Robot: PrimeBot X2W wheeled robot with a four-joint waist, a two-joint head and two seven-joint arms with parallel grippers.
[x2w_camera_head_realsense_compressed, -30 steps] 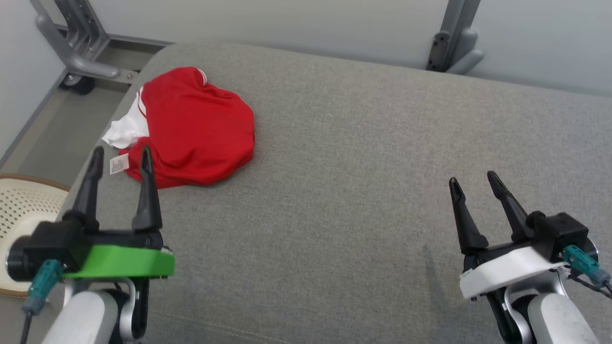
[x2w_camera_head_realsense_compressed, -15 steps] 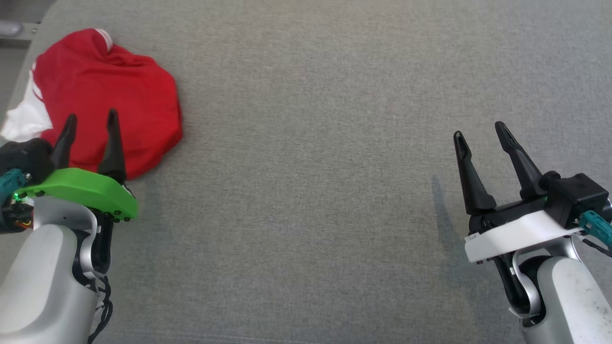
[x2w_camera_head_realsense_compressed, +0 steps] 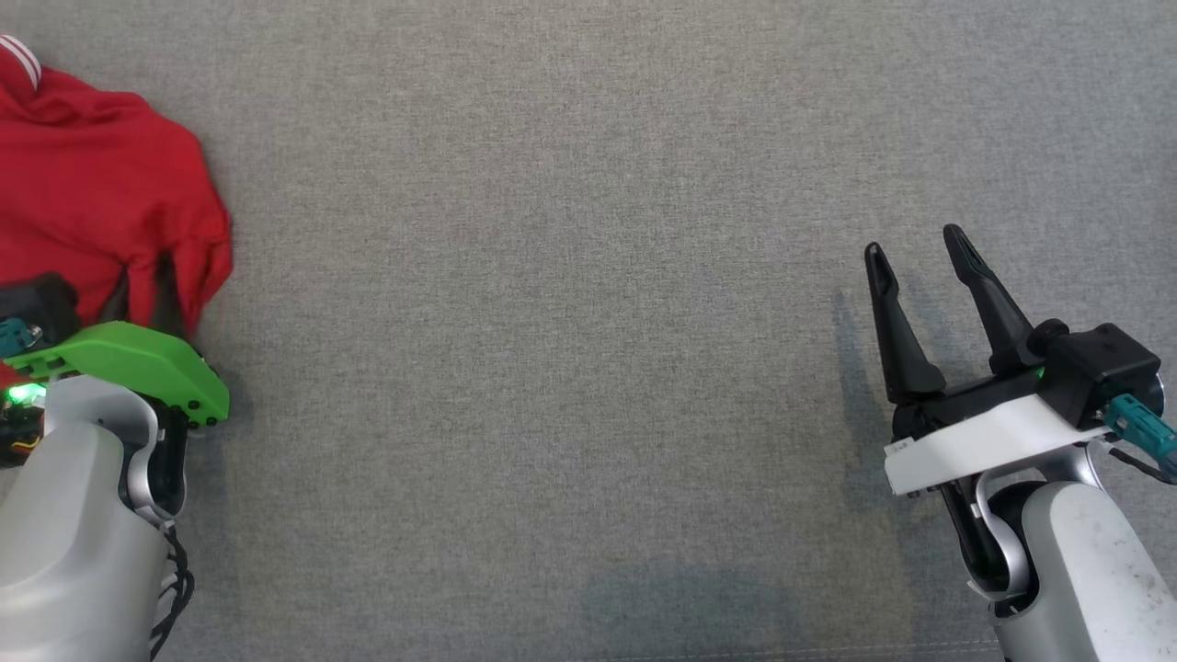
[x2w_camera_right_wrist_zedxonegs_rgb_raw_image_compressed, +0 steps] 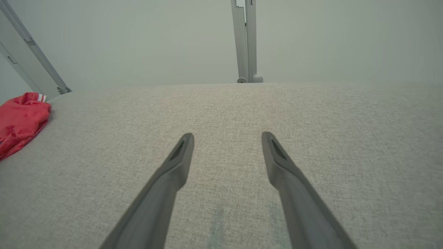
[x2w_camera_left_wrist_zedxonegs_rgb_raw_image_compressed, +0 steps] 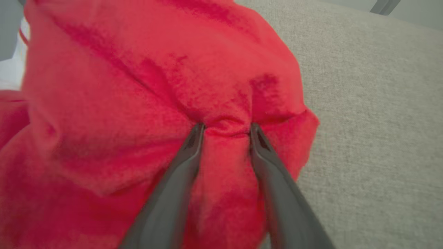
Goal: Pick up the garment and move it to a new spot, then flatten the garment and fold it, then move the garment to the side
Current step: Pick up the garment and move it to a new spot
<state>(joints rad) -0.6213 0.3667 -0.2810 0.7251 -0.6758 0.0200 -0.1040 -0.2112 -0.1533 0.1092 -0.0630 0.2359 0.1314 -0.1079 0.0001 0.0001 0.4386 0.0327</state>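
A crumpled red knit garment [x2w_camera_head_realsense_compressed: 92, 202] with a white-striped cuff [x2w_camera_head_realsense_compressed: 23, 57] lies at the far left of the grey fabric-covered desk [x2w_camera_head_realsense_compressed: 570, 276], running off the left edge of the head view. The left gripper [x2w_camera_left_wrist_zedxonegs_rgb_raw_image_compressed: 225, 128], under a bright green cover [x2w_camera_head_realsense_compressed: 129, 363], is down on the near right part of the garment. In the left wrist view its two long dark fingers [x2w_camera_left_wrist_zedxonegs_rgb_raw_image_compressed: 180, 166] press their tips into the cloth, and a small ridge of red fabric is bunched between them. The jaws stand partly apart around that ridge; I cannot tell whether they clamp it or merely rest against it. The picture is blurred there.

The right gripper [x2w_camera_head_realsense_compressed: 912, 241], under a white cover [x2w_camera_head_realsense_compressed: 984, 441], is at the right side of the desk, well apart from the garment. Its jaws are spread wide with only bare grey fabric between the fingers, and they hold nothing. Its shadow falls on the desk just to its left. In the right wrist view the garment lies at the far left edge, and a grey metal post [x2w_camera_right_wrist_zedxonegs_rgb_raw_image_compressed: 245, 41] rises against a pale wall [x2w_camera_right_wrist_zedxonegs_rgb_raw_image_compressed: 138, 41] beyond the desk's far edge.
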